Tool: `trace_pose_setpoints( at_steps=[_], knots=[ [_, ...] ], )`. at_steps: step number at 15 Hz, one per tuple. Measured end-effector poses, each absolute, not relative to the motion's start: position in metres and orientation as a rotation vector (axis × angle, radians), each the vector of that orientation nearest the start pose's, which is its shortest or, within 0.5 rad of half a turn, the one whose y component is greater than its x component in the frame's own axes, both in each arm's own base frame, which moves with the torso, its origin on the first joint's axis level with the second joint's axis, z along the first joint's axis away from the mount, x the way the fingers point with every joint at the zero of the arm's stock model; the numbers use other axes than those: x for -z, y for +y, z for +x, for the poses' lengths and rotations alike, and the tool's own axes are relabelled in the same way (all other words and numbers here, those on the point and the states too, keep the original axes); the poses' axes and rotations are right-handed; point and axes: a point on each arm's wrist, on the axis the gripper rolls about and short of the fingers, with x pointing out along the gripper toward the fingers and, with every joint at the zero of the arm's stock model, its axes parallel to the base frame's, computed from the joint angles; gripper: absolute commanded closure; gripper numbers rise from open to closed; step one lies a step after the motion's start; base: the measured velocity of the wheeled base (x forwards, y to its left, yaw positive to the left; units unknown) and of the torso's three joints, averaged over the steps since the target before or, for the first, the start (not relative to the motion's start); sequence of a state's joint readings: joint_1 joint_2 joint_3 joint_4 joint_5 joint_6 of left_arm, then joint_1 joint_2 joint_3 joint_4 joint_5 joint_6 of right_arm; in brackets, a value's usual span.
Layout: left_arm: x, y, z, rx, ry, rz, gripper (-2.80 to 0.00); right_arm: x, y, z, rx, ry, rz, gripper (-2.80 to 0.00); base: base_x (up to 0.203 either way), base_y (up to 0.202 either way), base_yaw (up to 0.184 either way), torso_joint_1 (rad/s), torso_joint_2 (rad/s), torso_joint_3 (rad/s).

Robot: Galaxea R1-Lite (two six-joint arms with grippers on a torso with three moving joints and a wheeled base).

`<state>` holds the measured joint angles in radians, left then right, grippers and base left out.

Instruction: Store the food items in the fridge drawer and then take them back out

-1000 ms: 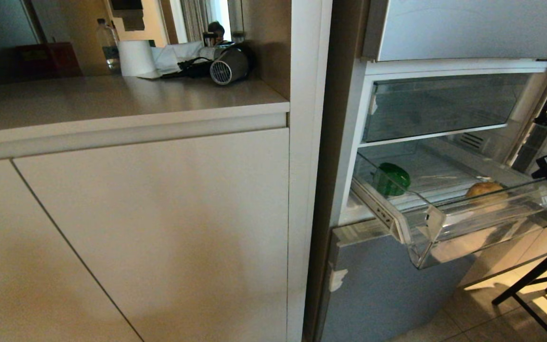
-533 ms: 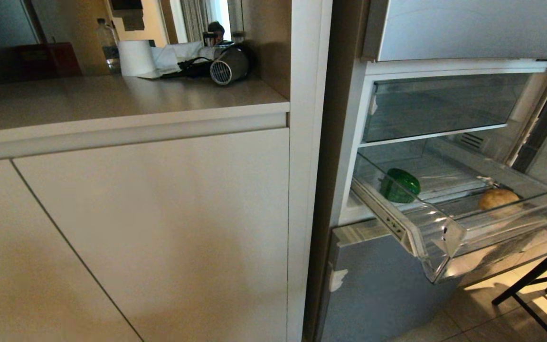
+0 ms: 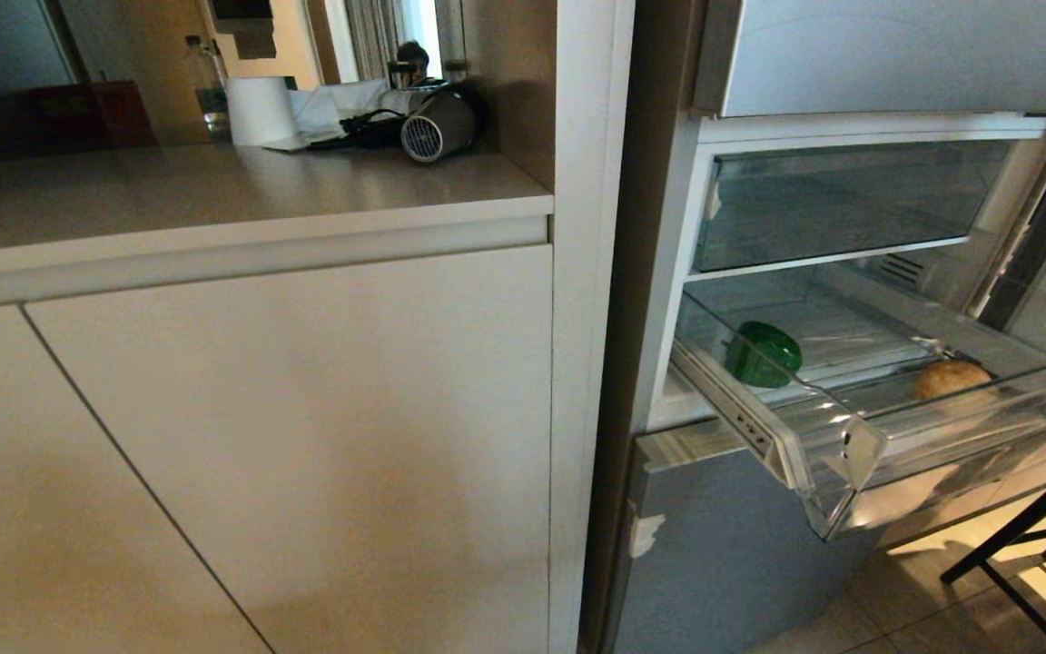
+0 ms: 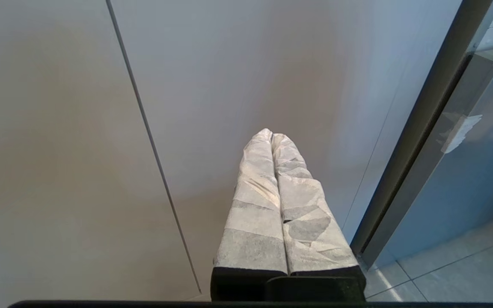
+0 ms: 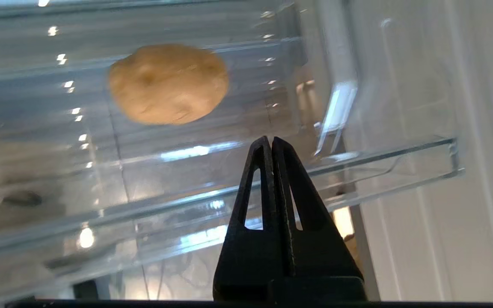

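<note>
- The fridge drawer [image 3: 859,445] stands pulled well out of the silver-grey fridge [image 3: 732,563], farther than it was a second ago, and it has hardly shifted over the last half second, so the pull looks finished
- The green bell pepper [image 3: 764,354] lies on the ribbed floor near the drawer's back left corner, and it slid a little with the pull
- The potato [image 3: 952,380] rests toward the drawer's right end, close behind the clear front wall; it rode forward with the drawer and sits well apart from the pepper
- The right gripper [image 5: 271,143] has drawn back from the drawer front: a second ago its arm showed at the head view's right edge, now only a dark sliver is left there
- In the right wrist view its black fingers [image 5: 253,201] are pressed together with nothing between them, and the tip points at the front wall just below the potato [image 5: 168,84]
- The left gripper [image 4: 271,137] hangs parked low before the pale cabinet door [image 4: 79,128], its wrapped fingers [image 4: 257,205] closed on nothing
- Judging from this, both items are stored and the drawer is open again, so taking them back out comes next
- The potato is nearest; the right gripper would have to open and come over the front rim, not through the clear wall
- On the counter [image 3: 214,195] stand a paper roll [image 3: 260,111] and a hair dryer [image 3: 437,127], no part of the job
</note>
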<state>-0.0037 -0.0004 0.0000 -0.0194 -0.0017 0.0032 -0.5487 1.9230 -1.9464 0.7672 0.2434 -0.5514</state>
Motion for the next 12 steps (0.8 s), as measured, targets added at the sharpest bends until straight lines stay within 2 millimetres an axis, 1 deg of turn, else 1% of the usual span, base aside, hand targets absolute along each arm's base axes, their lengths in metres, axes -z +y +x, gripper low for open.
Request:
trace_pose_setpoints(
  at_steps=[3, 6, 9, 12],
  knots=[
    [-0.077, 0.000, -0.023, 0.005, -0.020, 0.003, 0.00, -0.282, -0.187, 0.315, 0.108, 0.729, -0.221, 0.00, 0.000, 0.000, 0.000, 0.000, 0.00, 0.000],
    [-0.077, 0.000, -0.023, 0.004, -0.020, 0.003, 0.00, -0.270, -0.193, 0.321, 0.113, 0.763, -0.208, 0.00, 0.000, 0.000, 0.000, 0.000, 0.00, 0.000],
    [-0.077, 0.000, -0.023, 0.005, -0.020, 0.003, 0.00, -0.264, -0.199, 0.318, 0.132, 0.794, -0.208, 0.00, 0.000, 0.000, 0.000, 0.000, 0.00, 0.000],
    [-0.077, 0.000, -0.023, 0.005, -0.020, 0.003, 0.00, -0.262, -0.205, 0.308, 0.152, 0.808, -0.199, 0.00, 0.000, 0.000, 0.000, 0.000, 0.00, 0.000]
  ],
)
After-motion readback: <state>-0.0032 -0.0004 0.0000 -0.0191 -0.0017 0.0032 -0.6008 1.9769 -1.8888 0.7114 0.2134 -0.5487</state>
